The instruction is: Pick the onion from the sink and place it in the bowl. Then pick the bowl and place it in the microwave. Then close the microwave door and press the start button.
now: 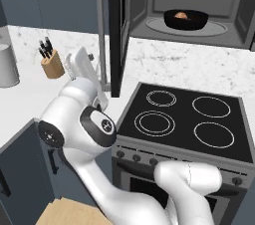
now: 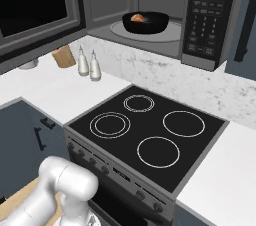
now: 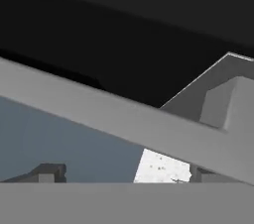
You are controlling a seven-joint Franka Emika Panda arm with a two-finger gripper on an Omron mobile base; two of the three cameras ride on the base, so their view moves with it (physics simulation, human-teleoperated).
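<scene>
Onion [image 1: 181,15] half hidden inside bowl [image 1: 194,21] in microwave [image 2: 210,15].

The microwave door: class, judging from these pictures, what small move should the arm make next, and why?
Probably push the microwave door toward shut. The bowl with the onion already sits on the turntable inside the microwave, and the door stands swung wide open. The open, empty gripper is close against the door's frame, so only closing and the start button remain.
</scene>
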